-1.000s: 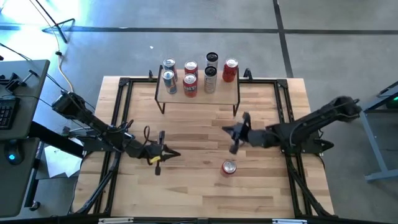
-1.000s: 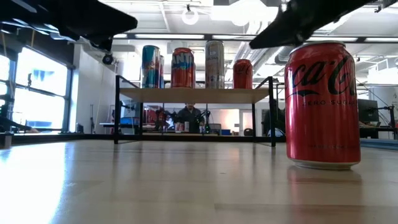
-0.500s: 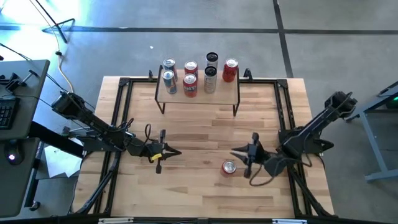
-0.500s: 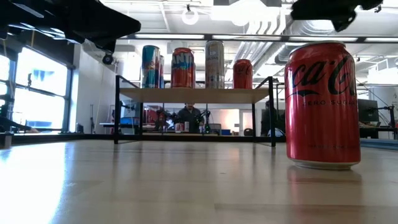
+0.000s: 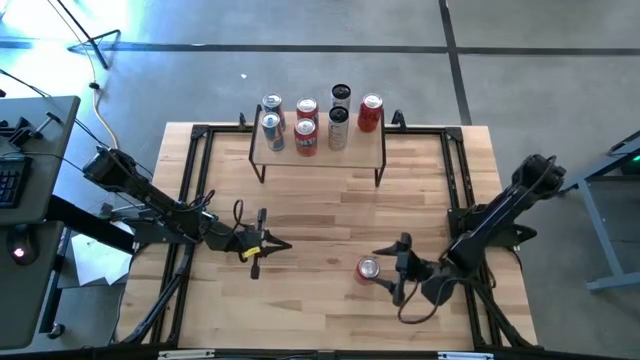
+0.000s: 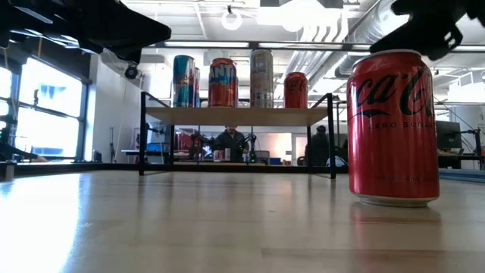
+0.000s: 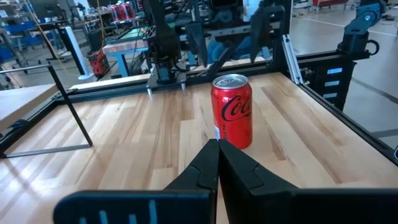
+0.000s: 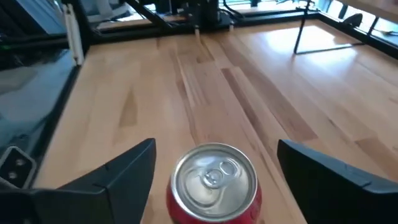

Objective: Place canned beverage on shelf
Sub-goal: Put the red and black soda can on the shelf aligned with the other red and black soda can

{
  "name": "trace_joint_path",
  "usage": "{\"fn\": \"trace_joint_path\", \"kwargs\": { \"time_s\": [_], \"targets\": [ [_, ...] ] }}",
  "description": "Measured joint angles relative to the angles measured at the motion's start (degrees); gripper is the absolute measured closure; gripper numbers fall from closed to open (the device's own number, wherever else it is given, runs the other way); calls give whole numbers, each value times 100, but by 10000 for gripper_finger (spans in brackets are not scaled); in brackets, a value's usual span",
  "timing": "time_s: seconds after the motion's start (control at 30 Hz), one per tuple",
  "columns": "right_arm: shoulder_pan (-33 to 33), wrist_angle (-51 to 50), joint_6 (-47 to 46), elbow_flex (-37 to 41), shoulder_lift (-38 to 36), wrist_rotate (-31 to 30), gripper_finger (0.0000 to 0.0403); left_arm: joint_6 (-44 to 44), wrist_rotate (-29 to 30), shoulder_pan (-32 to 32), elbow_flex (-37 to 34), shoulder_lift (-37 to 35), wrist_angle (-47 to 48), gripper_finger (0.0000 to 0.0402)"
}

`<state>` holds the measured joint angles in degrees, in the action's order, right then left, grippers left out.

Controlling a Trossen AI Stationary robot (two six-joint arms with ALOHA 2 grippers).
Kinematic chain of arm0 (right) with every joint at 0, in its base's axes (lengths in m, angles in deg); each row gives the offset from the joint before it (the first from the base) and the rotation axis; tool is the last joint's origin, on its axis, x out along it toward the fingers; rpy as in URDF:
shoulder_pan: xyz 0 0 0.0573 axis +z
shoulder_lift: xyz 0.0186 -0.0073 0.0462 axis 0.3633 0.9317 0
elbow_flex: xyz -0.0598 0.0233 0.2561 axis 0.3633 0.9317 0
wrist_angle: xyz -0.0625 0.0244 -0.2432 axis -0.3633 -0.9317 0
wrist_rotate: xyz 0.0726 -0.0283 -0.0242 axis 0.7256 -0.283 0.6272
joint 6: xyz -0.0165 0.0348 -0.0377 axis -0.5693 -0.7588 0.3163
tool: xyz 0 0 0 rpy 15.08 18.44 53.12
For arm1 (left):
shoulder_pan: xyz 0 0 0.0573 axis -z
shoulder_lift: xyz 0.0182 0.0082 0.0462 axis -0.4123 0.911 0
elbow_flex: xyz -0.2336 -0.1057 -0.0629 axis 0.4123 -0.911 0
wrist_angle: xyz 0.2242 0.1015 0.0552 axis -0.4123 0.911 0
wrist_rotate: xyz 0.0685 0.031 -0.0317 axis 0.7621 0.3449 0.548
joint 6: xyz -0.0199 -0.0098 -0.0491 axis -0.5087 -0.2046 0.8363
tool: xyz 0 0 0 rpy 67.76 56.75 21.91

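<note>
Coca-Cola Zero Sugar can [image 5: 368, 268], red with a silver top, is seen standing upright on the table [image 5: 320, 215], toward the near edge and right of the middle, well apart from the shelf [image 5: 318, 152]. The right gripper [image 5: 392, 270] is held just beside the can on its right-edge side; in the right wrist view the can [image 8: 213, 183] is framed between the two dark fingers [image 8: 122, 168], the jaws are spread wide apart, and neither finger is seen touching it. In the low view the can [image 6: 393, 127] is shown resting on the table with a dark part of the right arm above it. The left gripper [image 5: 272, 247] is held over the left half of the table, pointed toward the can; in the left wrist view its jaws are seen pressed together, with the can [image 7: 232, 119] standing beyond their tip and apart from it. The shelf is set at the far edge of the table, near its middle, with its light wooden top raised on thin black wire legs. Seven cans [image 5: 306, 122] are seen on or just behind it from above, among them blue, red and dark ones; in the low view they [image 6: 222, 82] are seen upright on its top. People are visible in the room beyond the table, below the shelf top in the low view.
</note>
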<state>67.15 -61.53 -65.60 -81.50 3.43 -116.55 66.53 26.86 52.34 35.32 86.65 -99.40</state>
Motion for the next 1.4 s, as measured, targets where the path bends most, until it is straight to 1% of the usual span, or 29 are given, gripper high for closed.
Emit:
{"fn": "trace_joint_path", "kwargs": {
  "time_s": [0.23,0.47,0.7,0.9,1.0,1.13,1.23,1.4],
  "targets": [
    [-175,43,-141,0,344,-5,79,2,-60,0,0,0,18,402],
    [-172,65,-265,0,461,105,79,2,-60,0,0,0,20,401],
    [-219,199,-328,-2,738,156,79,2,-60,0,0,0,20,402],
    [-358,233,-399,-2,875,435,80,4,-59,0,0,0,19,401],
    [-453,296,-394,-2,886,559,87,4,-58,0,0,0,18,401],
    [-587,315,-393,-4,883,623,112,5,-58,0,0,0,15,401],
    [-680,315,-242,-2,841,728,118,7,-58,0,0,0,12,401],
    [-844,562,349,9,689,1024,118,7,-58,0,0,0,1,402]
  ]
}}
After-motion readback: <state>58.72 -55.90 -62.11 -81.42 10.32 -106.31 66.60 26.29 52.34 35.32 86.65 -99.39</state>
